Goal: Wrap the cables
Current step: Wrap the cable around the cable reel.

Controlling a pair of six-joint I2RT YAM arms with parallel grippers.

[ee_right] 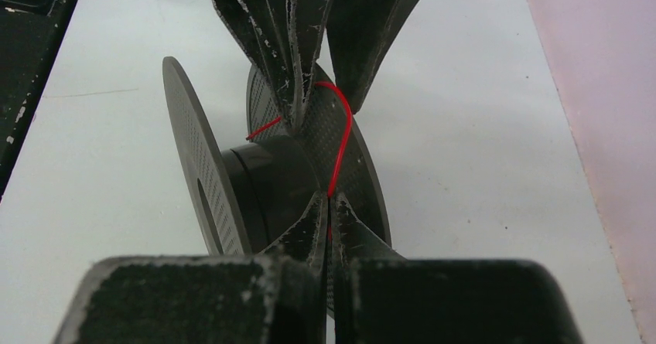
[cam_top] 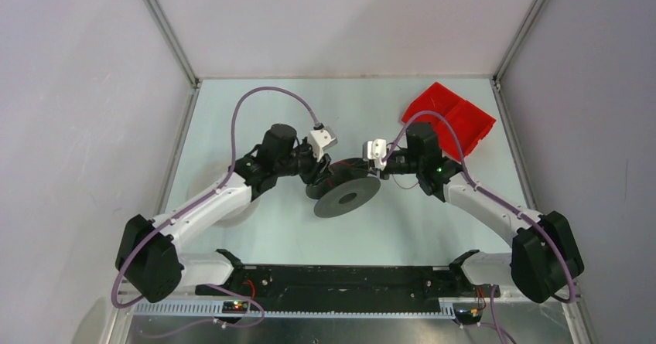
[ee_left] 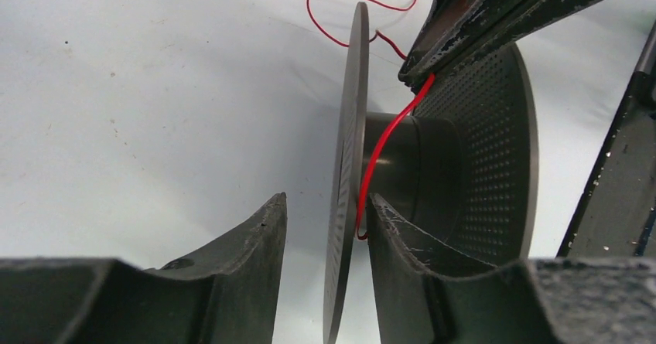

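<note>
Pale tabletop [cam_top: 232,120], arms [cam_top: 209,203] [cam_top: 487,201] inward: left gripper [ee_left: 326,199] ajar astride spool flange [ee_left: 357,66], right gripper [ee_right: 329,201] tight on red cable [ee_right: 343,139].

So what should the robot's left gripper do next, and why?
Probably close the left gripper on the flange of the grey spool: its fingers straddle it with a gap showing. The right gripper is shut on the red cable, so a steadied spool would let it wind cable round the hub.
</note>
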